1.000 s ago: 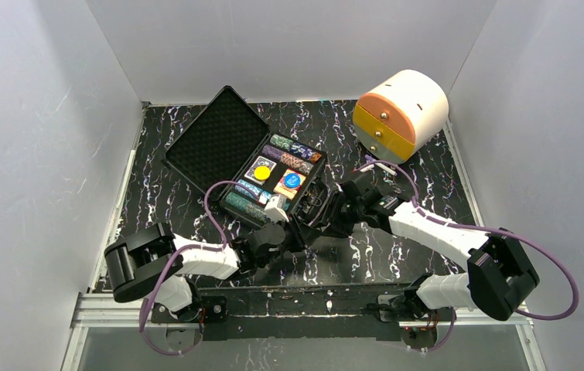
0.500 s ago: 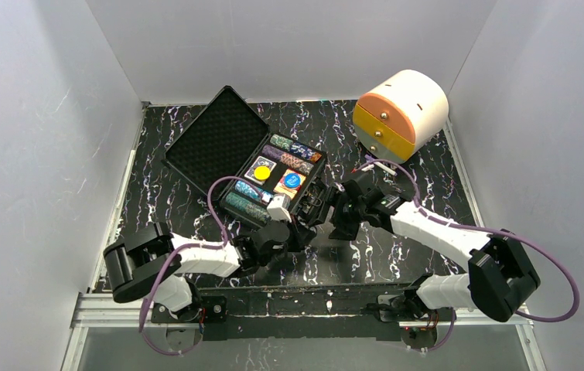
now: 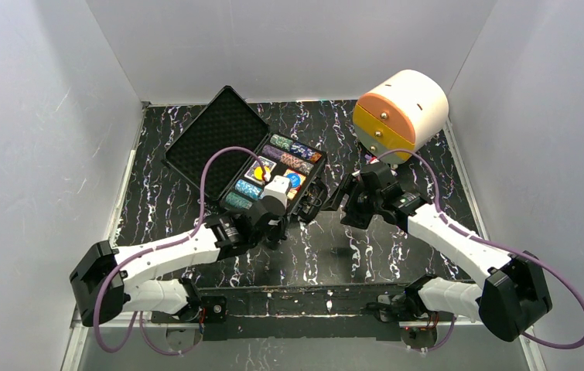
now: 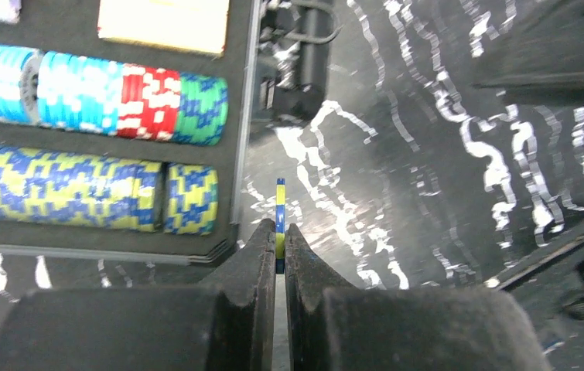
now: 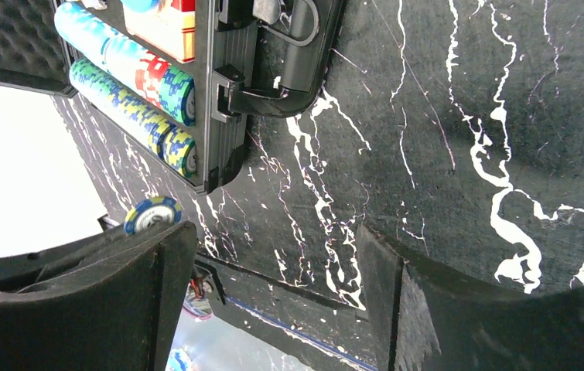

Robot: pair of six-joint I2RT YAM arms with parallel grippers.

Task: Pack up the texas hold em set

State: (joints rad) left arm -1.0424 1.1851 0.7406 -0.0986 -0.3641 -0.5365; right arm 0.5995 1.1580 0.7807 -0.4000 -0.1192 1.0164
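Blue-and-yellow chip [image 4: 279, 202] sits pinched in your left tool [image 4: 276, 239], just outside the case [image 4: 240, 139]; your right tool [image 5: 269, 247] hangs spread, empty. Gripped only by its edge, it could twist free and roll.

No print is legible on the poker chips [image 4: 80, 193] or case [image 3: 215, 139].

A lab test booth: plain white walls [image 3: 288, 46] box in a black marbled table [image 3: 157, 201] on a metal frame [image 3: 103, 309].
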